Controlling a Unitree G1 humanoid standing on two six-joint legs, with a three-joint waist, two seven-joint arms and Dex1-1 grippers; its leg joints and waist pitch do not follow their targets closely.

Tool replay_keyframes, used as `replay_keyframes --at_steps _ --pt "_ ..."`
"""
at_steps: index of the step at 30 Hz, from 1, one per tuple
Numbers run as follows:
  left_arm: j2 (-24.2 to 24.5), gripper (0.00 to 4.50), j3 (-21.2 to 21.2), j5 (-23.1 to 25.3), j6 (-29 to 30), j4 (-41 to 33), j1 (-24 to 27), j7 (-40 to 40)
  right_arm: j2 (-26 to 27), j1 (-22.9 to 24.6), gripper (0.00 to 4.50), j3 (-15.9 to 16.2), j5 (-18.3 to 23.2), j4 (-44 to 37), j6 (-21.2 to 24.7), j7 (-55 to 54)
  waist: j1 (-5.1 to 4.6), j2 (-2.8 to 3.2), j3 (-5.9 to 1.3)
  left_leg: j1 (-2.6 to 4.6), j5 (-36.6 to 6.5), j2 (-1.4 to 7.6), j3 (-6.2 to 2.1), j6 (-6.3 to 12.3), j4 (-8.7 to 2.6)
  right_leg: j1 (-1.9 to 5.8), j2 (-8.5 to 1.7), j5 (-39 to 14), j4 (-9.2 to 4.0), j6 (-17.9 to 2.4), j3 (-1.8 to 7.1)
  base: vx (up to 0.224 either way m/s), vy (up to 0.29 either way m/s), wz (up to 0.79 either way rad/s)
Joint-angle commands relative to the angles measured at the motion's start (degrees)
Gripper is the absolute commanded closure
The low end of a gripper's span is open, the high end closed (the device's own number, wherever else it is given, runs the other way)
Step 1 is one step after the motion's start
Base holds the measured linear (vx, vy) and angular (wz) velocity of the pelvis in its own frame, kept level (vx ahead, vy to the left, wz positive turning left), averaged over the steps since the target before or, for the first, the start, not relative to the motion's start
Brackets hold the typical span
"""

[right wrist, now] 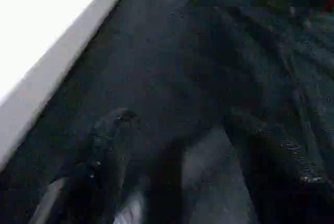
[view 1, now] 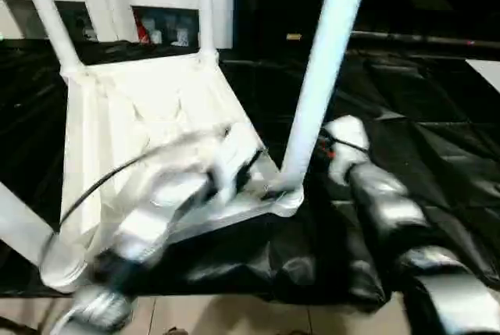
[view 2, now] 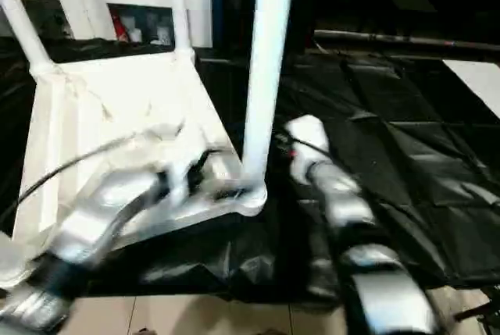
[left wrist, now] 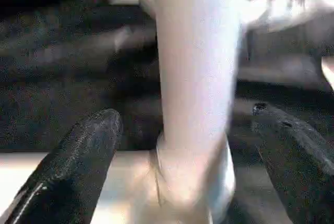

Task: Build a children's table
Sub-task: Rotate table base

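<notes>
The white tabletop lies underside up on a black sheet. Legs stand in its far corner sockets; another leg leans out at the near left. A fourth leg rises from the near right socket. My left arm reaches across the tabletop, and my left gripper is open around the base of that leg, its fingers apart from it on both sides. My right gripper hangs open and empty over the sheet, just right of the tabletop's edge.
A white cabinet with glass doors stands behind the table. The black sheet spreads wide to the right. Pale floor tiles show at the front edge. A black cable loops over my left forearm.
</notes>
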Motion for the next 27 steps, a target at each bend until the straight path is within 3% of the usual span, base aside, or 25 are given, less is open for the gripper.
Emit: replay_keyframes --at_steps 1,2,4,5,6,7,8,12,16,17,20,27 --pt "0.4 0.03 -1.5 1.3 1.5 -2.8 -0.2 -0.9 -0.6 0.5 1.36 0.2 -0.3 -2.7 1.3 0.6 0.39 0.47 -3.83 0.06 -12.2 0.3 0.48 1.29 -3.9 3.41 -2.85 -9.9 -4.03 -11.9 2.33 0.0 0.0 0.0" --pt "2.6 0.31 -2.7 3.3 3.6 -4.1 1.1 -0.6 -1.9 2.1 1.36 0.5 -0.5 -5.0 2.6 1.4 0.57 0.26 -3.71 0.17 -12.9 0.43 0.44 1.11 -4.01 3.46 -2.83 -11.4 -4.15 -11.3 2.33 0.0 0.0 0.0" --pt "5.1 0.39 -3.4 6.2 6.2 -5.0 2.4 0.9 -4.2 6.3 1.36 1.9 -0.3 -12.6 6.2 5.9 0.93 -0.17 -3.51 0.09 -13.5 0.4 0.46 1.36 -4.05 3.46 -2.84 -13.9 -4.41 -9.6 2.38 0.0 0.0 0.0" --pt "5.1 0.44 -3.4 6.2 6.2 -5.0 2.4 0.9 -4.2 6.3 1.36 1.9 -0.3 -12.6 6.2 5.9 1.07 0.01 -3.51 0.1 -13.3 0.3 0.45 1.35 -4.04 3.38 -2.87 -15.0 -4.57 -8.7 2.46 0.0 0.0 0.0" --pt "5.5 0.75 -3.4 6.9 6.3 -5.4 2.7 1.4 -5.4 9.0 1.36 3.0 0.8 -18.1 8.3 9.7 1.05 -0.12 -3.46 0.02 -13.5 0.2 0.43 1.19 -4.13 3.34 -2.85 -16.8 -4.82 -8.2 2.39 0.0 0.0 0.0" --pt "5.6 0.75 -3.4 7.1 6.4 -5.6 2.8 1.5 -5.9 10.2 1.36 3.5 1.3 -20.4 9.2 11.4 1.26 -0.07 -3.45 0.07 -13.7 0.25 0.45 1.26 -4.09 3.34 -2.79 -17.1 -4.95 -7.6 2.42 0.0 0.0 0.0" --pt "6.0 0.85 -3.7 7.3 7.0 -6.5 3.2 1.5 -7.7 13.4 1.36 5.2 3.0 -26.7 11.5 16.3 1.39 -0.06 -3.37 0.09 -13.9 0.35 0.39 1.51 -4.16 3.28 -2.76 -16.9 -4.99 -7.4 2.48 0.0 0.0 0.0" --pt "6.4 1.18 -4.7 8.0 9.1 -6.6 2.5 1.4 -12.7 18.5 1.36 8.1 6.6 -37.3 15.5 25.4 1.5 0.01 -3.38 -0.06 -14.5 0.38 0.19 1.98 -4.28 3.33 -2.79 -17.1 -4.99 -7.4 2.4 0.0 0.0 0.0" --pt "5.8 1.37 -5.0 7.7 11.1 -6.8 1.5 0.9 -17.1 21.5 1.36 9.1 8.9 -44.5 19.9 30.8 1.72 -0.04 -3.3 -0.19 -14.6 0.29 0.17 2.18 -4.2 3.44 -2.87 -19.1 -5.39 -6.8 2.37 0.0 0.0 0.0" --pt "5.5 1.65 -5.1 7.6 11.6 -6.9 1.3 0.8 -18.1 22.3 1.36 9.4 9.0 -46.1 21.0 32.0 1.78 -0.06 -3.22 -0.17 -14.7 0.41 0.16 2.24 -4.2 3.32 -2.94 -19.6 -5.45 -6.6 2.42 0.0 0.0 0.0" --pt "5.2 1.85 -5.7 7.7 12.8 -6.8 0.9 0.0 -19.3 23.4 1.36 9.5 9.1 -49.0 23.1 33.5 1.9 -0.18 -3.23 -0.13 -14.9 0.38 0.1 2.19 -4.17 3.11 -3.05 -22.5 -5.8 -5.6 2.37 0.0 0.0 0.0" --pt "6.8 2.31 -6.8 7.7 14.2 -7.8 0.9 -2.3 -21.8 24.6 1.36 10.2 11.2 -53.6 27.6 35.1 1.99 -0.29 -3.28 -0.26 -13.6 0.46 0.02 2.16 -4.16 3.14 -3.08 -20.8 -5.56 -6.1 2.32 0.0 0.0 0.0"
